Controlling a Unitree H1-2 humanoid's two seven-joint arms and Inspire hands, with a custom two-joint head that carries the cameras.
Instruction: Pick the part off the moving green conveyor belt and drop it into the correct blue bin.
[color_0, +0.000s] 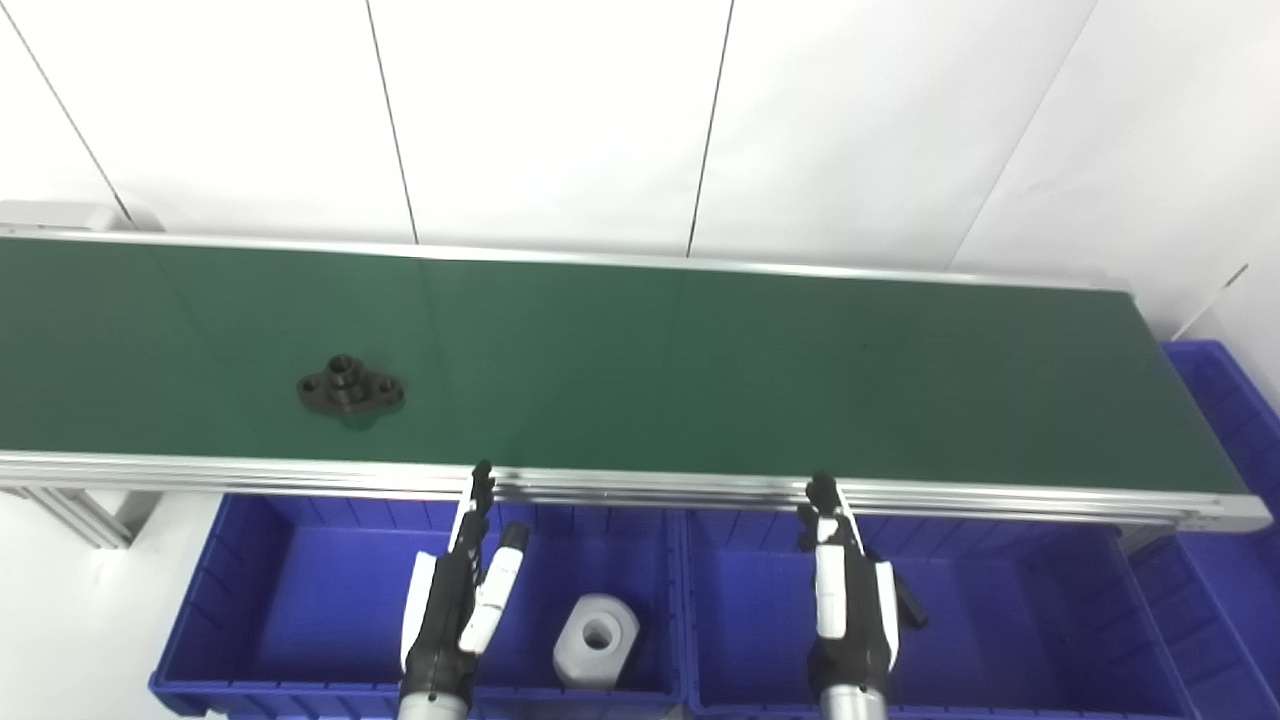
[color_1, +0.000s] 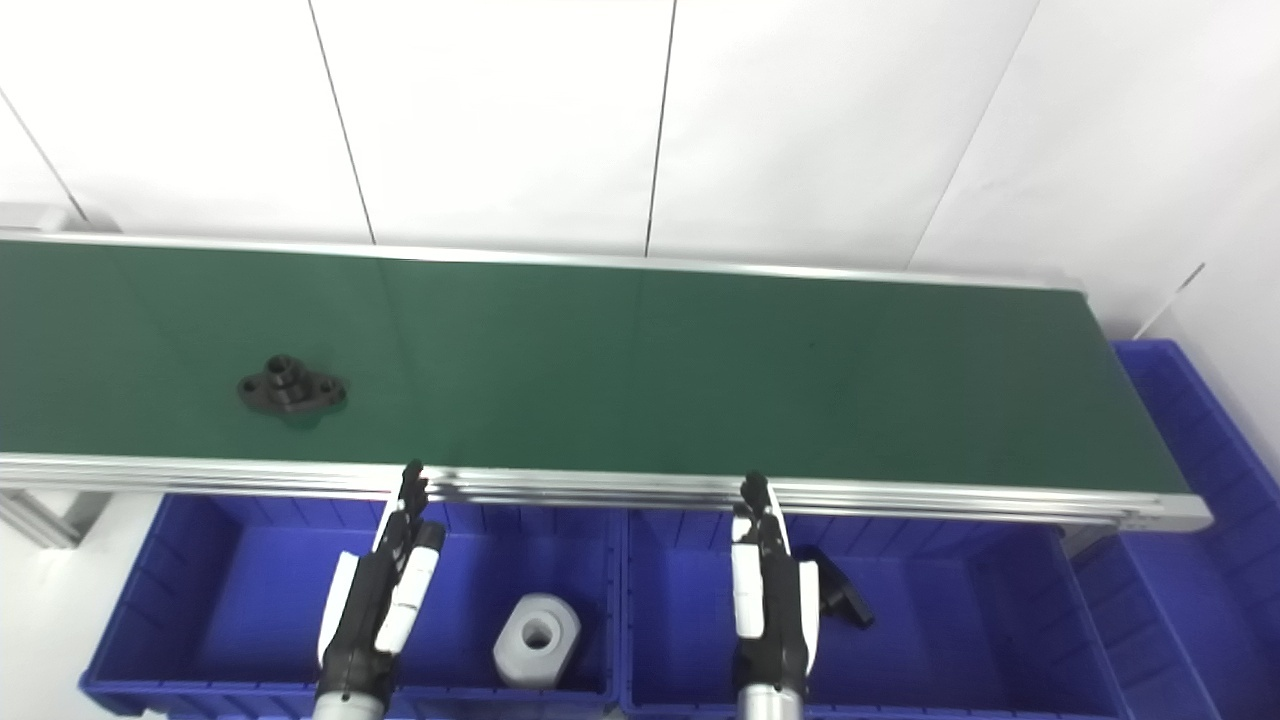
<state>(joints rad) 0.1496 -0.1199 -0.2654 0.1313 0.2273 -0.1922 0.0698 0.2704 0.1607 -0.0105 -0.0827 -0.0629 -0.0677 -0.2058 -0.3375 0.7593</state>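
Note:
A black flanged part (color_0: 350, 386) with a raised hub lies on the green conveyor belt (color_0: 700, 370) at the left, near the front edge. My left hand (color_0: 462, 590) hovers over the left blue bin (color_0: 250, 600), open and empty, fingers pointing at the belt's front rail, to the right of the part. My right hand (color_0: 845, 590) hovers over the middle blue bin (color_0: 1000, 610), open and empty. The part also shows in the right eye view (color_1: 291, 387).
A white cylindrical part (color_0: 596, 640) with a centre hole lies in the left bin. A black part (color_1: 840, 597) lies in the middle bin, partly hidden by my right hand. A third blue bin (color_0: 1235, 480) stands at the belt's right end. White wall panels stand behind.

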